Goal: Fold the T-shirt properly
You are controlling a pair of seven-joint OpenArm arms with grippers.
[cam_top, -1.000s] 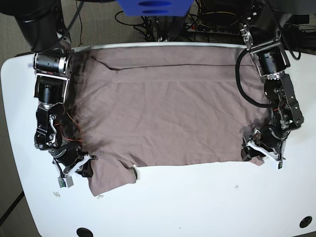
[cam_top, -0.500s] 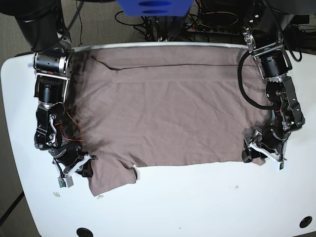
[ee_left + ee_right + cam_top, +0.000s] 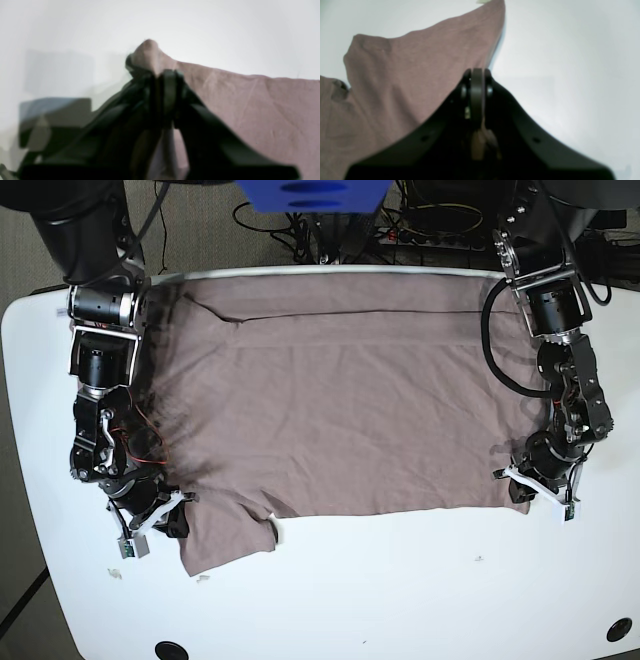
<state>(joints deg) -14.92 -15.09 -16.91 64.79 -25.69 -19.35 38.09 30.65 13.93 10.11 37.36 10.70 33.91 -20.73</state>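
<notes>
The T-shirt (image 3: pixel 340 400) lies spread flat on the white table (image 3: pixel 400 590), its far edge running along the table's far side and its near hem crossing the middle of the surface. One short sleeve projects toward the near left corner.

The left gripper (image 3: pixel 520 492) sits at the shirt's near right corner. In the left wrist view its dark fingers (image 3: pixel 170 82) are pressed together with a small peak of mauve cloth bunched and rising just beyond their tips; it is clenched on the T-shirt.

The right gripper (image 3: pixel 175 520) sits at the near left, at the outer edge of the sleeve. In the right wrist view its fingers (image 3: pixel 476 82) are closed tight against each other, and the fabric edge runs right up to them; the fabric appears pinched there, though the tips hide the contact itself.

The fabric is thin, matte dusty mauve, with fine wrinkles and a long horizontal crease near the far edge. The table is smooth and rounded at its corners. No legible writing or label shows.
</notes>
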